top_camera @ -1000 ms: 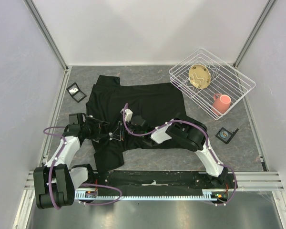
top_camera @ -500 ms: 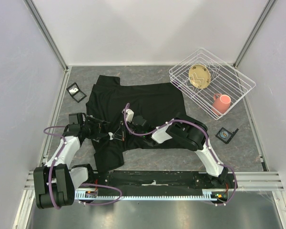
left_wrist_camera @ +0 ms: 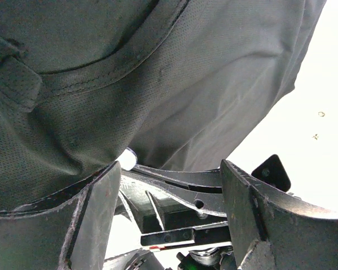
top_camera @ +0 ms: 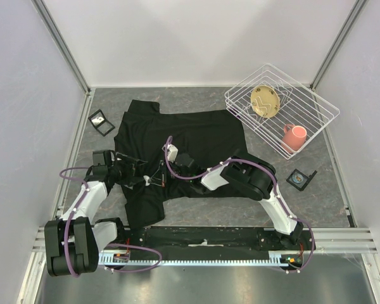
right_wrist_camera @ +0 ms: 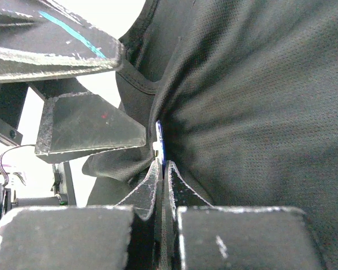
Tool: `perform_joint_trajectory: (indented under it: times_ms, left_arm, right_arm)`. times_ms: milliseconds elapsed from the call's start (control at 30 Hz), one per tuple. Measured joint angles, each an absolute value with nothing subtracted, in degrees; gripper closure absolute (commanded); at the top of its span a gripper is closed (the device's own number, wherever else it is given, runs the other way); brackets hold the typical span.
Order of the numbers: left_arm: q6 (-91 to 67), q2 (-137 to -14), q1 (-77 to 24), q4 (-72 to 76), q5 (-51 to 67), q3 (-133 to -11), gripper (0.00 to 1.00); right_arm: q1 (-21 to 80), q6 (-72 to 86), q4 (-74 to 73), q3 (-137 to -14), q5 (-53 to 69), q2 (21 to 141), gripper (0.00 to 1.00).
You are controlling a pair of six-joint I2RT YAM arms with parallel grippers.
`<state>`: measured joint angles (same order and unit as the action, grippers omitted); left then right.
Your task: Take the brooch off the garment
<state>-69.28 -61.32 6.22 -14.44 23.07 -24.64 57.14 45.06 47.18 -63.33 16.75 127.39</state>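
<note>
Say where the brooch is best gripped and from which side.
Probably grip the brooch by its thin blue-white edge, poking from a shirt fold. Come edge-on from the right, where the right end effector lines up; fabric hides the rest.

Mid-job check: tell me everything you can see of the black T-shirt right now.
The black short-sleeved T-shirt is plain, soft, fine-knit fabric with stitched seams. It lies spread and rumpled on the grey mottled table. Near its left side the cloth puckers where the right end effector is shut against a small blue-and-white piece; what it pinches I cannot tell. The left end effector stands open by a lifted fold.
</note>
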Motion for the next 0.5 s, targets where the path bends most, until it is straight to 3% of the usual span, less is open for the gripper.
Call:
perform_joint_trajectory:
  times_ms: [500]
  left_arm:
    - [-70.7,-62.7,4.6,-13.7,22.8,-24.4,0.25]
  right_arm:
    - [58.2,45.2,45.3,-64.2,15.2,127.4,1.0]
